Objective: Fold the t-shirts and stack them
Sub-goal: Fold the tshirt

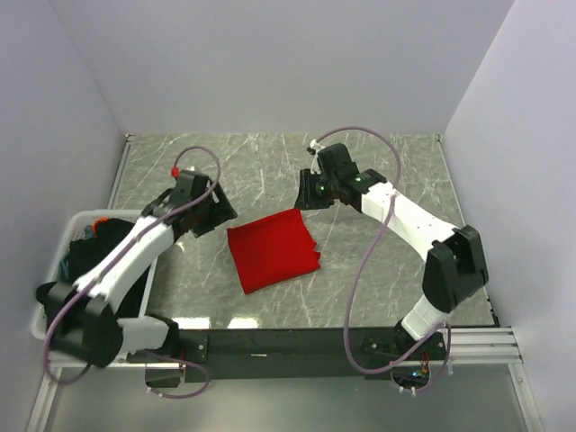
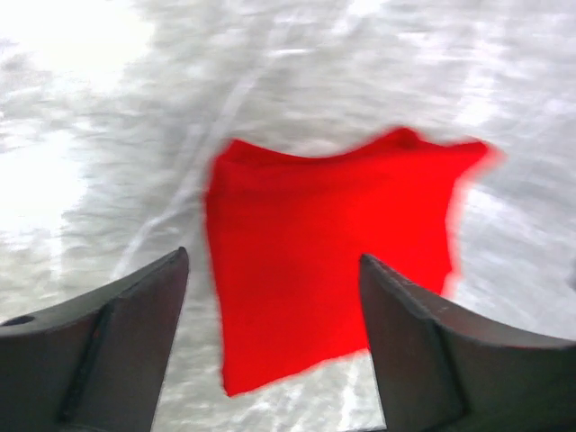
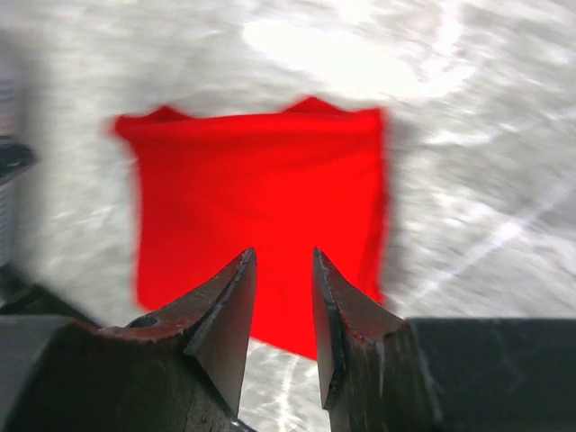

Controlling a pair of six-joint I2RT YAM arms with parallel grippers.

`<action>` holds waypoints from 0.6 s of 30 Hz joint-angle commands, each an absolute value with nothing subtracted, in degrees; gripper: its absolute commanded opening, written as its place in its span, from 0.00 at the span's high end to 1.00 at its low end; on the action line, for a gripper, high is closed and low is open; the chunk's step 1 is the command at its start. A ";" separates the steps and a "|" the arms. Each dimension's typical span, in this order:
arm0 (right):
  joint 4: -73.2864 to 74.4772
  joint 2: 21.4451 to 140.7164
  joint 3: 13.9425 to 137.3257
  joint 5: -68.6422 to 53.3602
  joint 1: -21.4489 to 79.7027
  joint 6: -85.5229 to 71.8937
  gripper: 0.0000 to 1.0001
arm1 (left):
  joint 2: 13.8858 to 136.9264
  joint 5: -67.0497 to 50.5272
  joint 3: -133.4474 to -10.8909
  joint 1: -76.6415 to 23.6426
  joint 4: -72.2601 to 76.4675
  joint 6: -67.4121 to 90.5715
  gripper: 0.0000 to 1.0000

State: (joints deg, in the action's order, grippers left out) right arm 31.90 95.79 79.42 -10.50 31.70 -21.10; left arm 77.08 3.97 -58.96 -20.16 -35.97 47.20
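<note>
The left arm (image 1: 135, 252) and right arm (image 1: 405, 216) are white with black joints. A thin purple cable (image 1: 360, 274) loops along each. The left gripper (image 2: 273, 259) and right gripper (image 3: 283, 253) have dark, pointy fingers (image 2: 108, 342) shaped like wedges.

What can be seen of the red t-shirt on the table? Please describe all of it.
The red t-shirt is plain, bright red soft cloth with no print visible. It is folded into a compact, roughly square packet, and no sleeves or collar show. It lies flat and slightly turned on the grey marbled table, near its middle. Only the table touches it.
</note>
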 commanded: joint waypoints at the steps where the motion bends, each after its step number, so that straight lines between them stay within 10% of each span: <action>1: 16.47 92.72 72.79 -25.70 31.38 -20.56 0.62 | 68.58 -2.70 -52.14 -20.13 -26.66 45.88 0.21; 11: 1.33 108.53 74.43 -43.93 28.40 -26.45 0.62 | 79.96 -12.22 -47.10 -19.08 -5.37 46.14 0.56; 18: -7.11 124.18 78.92 -49.91 22.42 -35.76 0.64 | 97.09 -14.59 -50.36 -13.89 -0.35 46.58 0.62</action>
